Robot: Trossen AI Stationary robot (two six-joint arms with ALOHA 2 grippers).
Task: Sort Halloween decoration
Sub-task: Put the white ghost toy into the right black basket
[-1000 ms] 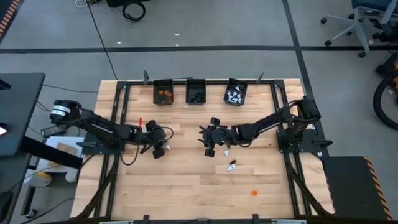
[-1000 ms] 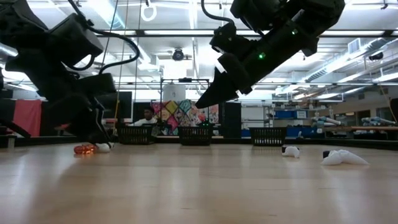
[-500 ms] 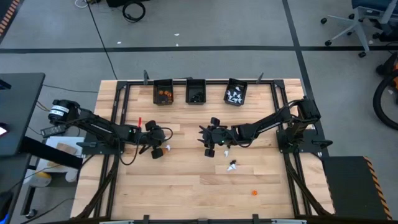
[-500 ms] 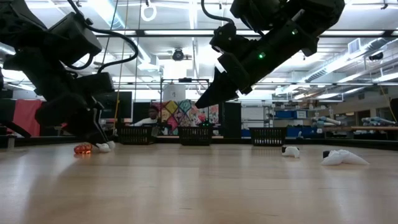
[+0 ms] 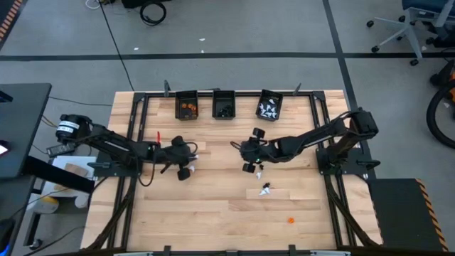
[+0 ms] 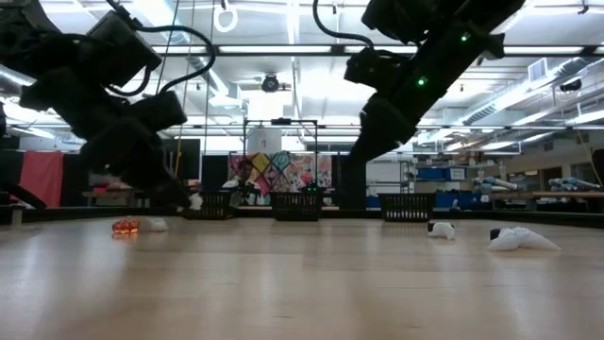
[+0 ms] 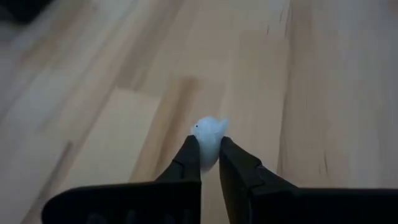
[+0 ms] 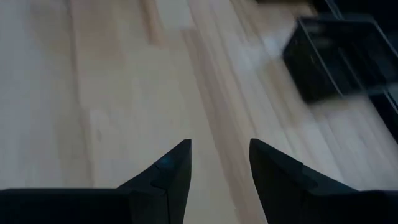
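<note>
The left gripper [image 7: 209,155] is now clamped on 1 small white trinket [image 7: 208,134], pinched between its 2 fingertips with bare wood beneath. A second ago those fingers stood apart at table level around the piece; since then they have closed and the low view shows the gripper [image 6: 184,196] lifted clear of the table [image 6: 302,283], the white piece [image 6: 195,200] hanging at its tip. So the pick looks done, and the carry is the step in hand.

Left behind on the wood, at about 7 o'clock of that gripper in the low view, lie an orange trinket [image 6: 125,227] and another white one [image 6: 154,225], side by side.

The right gripper [image 8: 219,163] has swung from near the table's middle toward 1 o'clock. Its fingers stand apart with nothing between them. In the high view it hovers [image 5: 250,148] just above a white trinket [image 5: 259,173]; another small piece [image 5: 266,189] and a lone orange piece [image 5: 290,220] lie toward 5 o'clock of it.

3 black bins sit along the table's 12 o'clock edge: orange pieces in the first [image 5: 187,105], dark ones in the middle [image 5: 223,104], white ones in the third [image 5: 269,105]. The held white trinket probably belongs in that third bin, at roughly 2 o'clock of the left gripper, a long reach past the right arm. Several pieces remain loose, so sorting is not finished.
</note>
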